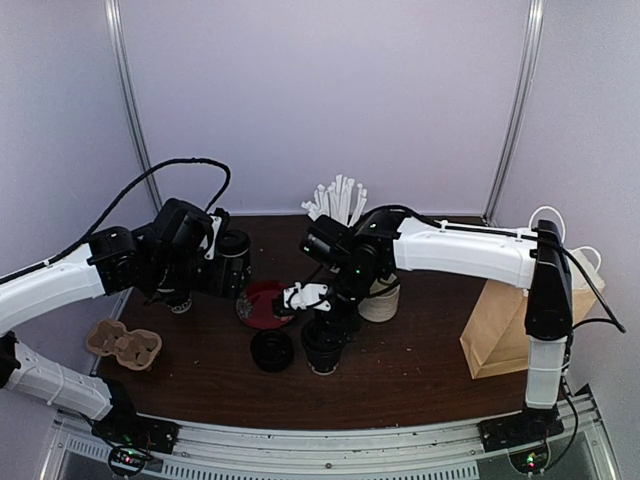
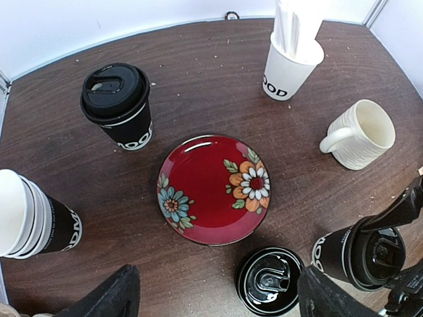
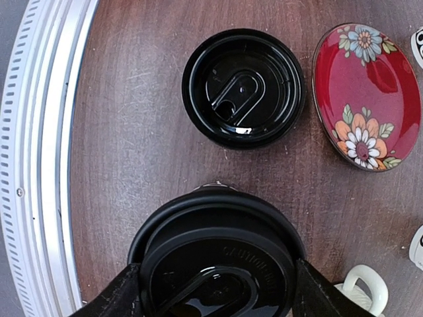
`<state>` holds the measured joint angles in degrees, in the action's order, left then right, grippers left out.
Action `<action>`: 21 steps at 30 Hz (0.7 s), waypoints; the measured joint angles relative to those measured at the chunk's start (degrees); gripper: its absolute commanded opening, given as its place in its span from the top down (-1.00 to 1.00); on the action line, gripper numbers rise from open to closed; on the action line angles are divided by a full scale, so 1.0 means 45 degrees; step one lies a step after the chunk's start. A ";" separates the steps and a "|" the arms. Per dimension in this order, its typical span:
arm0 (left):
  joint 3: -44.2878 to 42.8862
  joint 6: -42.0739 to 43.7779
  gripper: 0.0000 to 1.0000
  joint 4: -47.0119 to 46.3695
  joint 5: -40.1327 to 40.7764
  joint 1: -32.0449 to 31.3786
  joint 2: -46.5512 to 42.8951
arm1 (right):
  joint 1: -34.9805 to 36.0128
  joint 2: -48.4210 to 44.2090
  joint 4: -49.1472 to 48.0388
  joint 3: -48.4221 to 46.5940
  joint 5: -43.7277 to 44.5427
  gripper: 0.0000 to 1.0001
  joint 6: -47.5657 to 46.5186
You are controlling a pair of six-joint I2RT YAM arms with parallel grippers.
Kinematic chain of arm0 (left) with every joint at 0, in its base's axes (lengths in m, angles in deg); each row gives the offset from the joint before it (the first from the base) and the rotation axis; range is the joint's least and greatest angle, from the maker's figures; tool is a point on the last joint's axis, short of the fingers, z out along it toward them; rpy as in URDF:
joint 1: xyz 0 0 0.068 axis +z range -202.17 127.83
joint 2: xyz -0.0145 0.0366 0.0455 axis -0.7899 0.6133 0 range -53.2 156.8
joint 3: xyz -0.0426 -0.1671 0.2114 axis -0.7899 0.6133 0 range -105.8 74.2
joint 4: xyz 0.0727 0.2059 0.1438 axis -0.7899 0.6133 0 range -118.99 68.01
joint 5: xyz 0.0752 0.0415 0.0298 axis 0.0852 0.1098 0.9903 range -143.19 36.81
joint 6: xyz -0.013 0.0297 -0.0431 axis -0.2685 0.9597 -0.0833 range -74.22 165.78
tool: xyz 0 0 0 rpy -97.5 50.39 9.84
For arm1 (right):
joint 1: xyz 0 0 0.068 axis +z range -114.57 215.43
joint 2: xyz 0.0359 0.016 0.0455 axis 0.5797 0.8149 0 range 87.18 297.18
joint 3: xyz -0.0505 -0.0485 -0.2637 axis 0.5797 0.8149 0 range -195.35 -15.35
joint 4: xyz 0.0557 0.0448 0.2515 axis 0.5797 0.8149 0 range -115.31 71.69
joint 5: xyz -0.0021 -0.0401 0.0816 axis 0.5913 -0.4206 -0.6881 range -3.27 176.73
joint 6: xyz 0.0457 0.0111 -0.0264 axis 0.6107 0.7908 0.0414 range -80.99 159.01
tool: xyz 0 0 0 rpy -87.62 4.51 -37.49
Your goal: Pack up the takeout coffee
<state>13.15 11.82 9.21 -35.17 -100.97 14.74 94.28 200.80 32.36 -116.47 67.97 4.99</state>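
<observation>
One takeout coffee (image 3: 218, 264), a cup under a black lid, stands near the table's front edge. My right gripper (image 3: 215, 290) comes down over it, a finger pressed against each side of the lid. The top view shows this cup (image 1: 325, 347) under the right gripper (image 1: 325, 318). Another lidded takeout coffee (image 2: 117, 104) stands at the back left. A loose black lid (image 2: 269, 281) lies beside the held cup (image 2: 360, 256). High over the table hangs my left gripper (image 2: 221, 300), open and holding nothing, above the wood in front of the red plate.
A red flowered plate (image 2: 213, 188) lies mid-table. A stack of lidless cups (image 2: 30, 214) stands at the left, with a cream mug (image 2: 360, 134) right of the plate and a white cup of straws (image 2: 291, 63) at the back. A brown paper bag (image 1: 505, 325) stands at the right and a cardboard cup carrier (image 1: 125, 343) at the left.
</observation>
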 measured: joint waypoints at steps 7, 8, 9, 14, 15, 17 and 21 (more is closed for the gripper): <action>0.0000 0.0010 -0.73 0.0010 0.0000 0.0000 0.0000 | -0.0063 -0.0126 0.0408 -0.0175 0.0204 -0.37 0.0199; 0.0000 0.0010 -0.73 0.0010 0.0000 0.0000 0.0000 | -0.0092 -0.0233 0.0529 -0.0223 0.0219 -0.37 0.0253; 0.0000 0.0015 -0.73 0.0015 0.0000 0.0000 0.0000 | -0.0155 -0.0384 0.0636 -0.0306 0.0223 -0.38 0.0296; 0.0000 0.0121 -0.73 0.0024 0.0000 0.0005 0.0000 | -0.1156 -0.1506 0.1088 -0.1171 0.0291 -0.38 0.0549; 0.0000 0.0151 -0.73 0.0024 -0.0005 0.0015 0.0000 | -0.1472 -0.1763 0.1132 -0.1345 0.0340 -0.39 0.0578; -0.0005 0.0204 -0.73 0.0029 -0.0015 0.0024 0.0010 | -0.2370 -0.2404 0.1180 -0.1744 0.0495 -0.40 0.0656; -0.0117 0.0335 -0.72 0.0155 -0.0078 0.0024 0.0209 | -0.4240 -0.3332 0.1175 -0.2137 0.1093 -0.40 0.0816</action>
<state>12.62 13.33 9.91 -35.52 -100.86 15.68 75.20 185.81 37.65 -126.09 72.89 8.66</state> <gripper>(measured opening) 0.863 0.725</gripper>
